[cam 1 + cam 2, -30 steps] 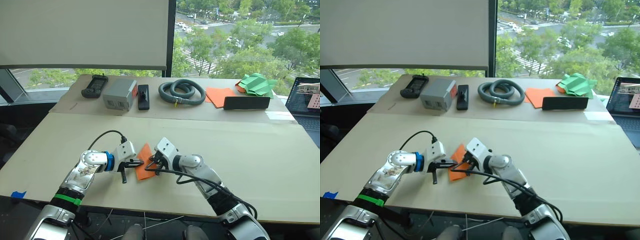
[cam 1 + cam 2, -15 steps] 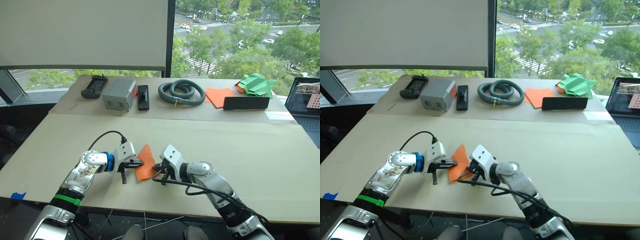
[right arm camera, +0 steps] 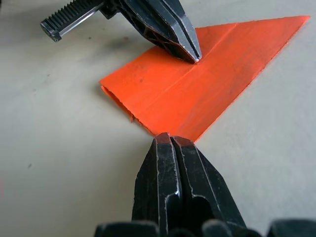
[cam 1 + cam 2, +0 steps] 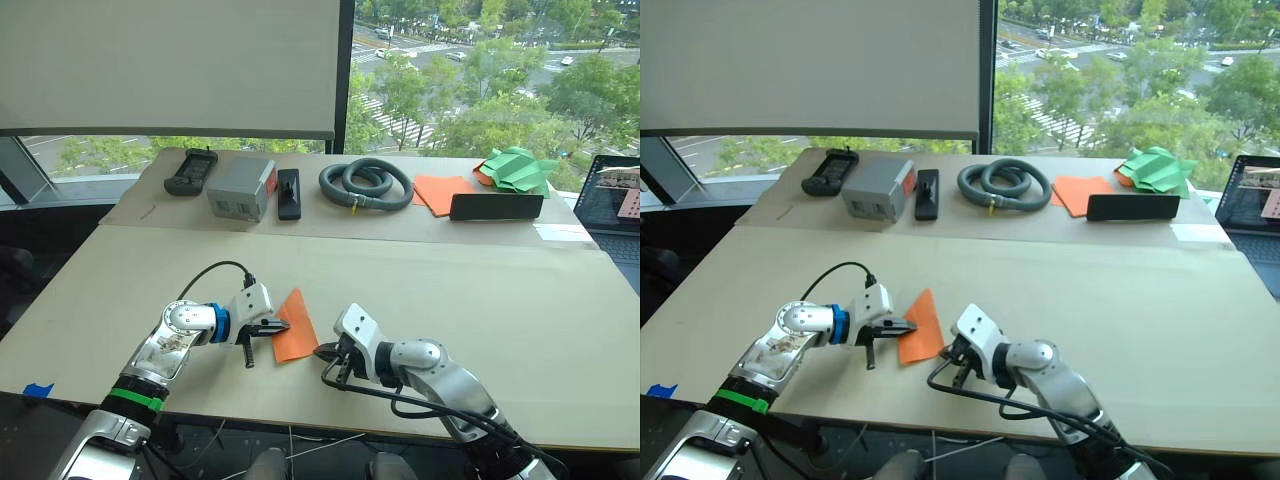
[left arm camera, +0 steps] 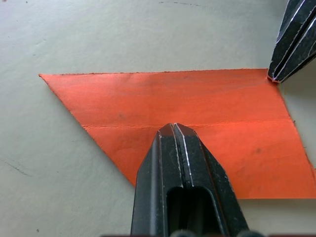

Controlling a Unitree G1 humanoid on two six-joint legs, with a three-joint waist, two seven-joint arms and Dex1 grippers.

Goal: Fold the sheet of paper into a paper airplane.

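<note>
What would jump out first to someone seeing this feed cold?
The bright orange folded sheet of paper on the near pale table, pinned under the shut left gripper. The shut right gripper rests at the sheet's near corner. Next, the far edge: a coiled grey hose, a smooth orange paper stack and crumpled green paper shapes.

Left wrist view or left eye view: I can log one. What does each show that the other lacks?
Left wrist view: the crease across the paper, the shut left gripper pressing on it. Left eye view: the hose, grey box and green shapes farther back. Both: the paper, left gripper, and right gripper at its corner.
</note>
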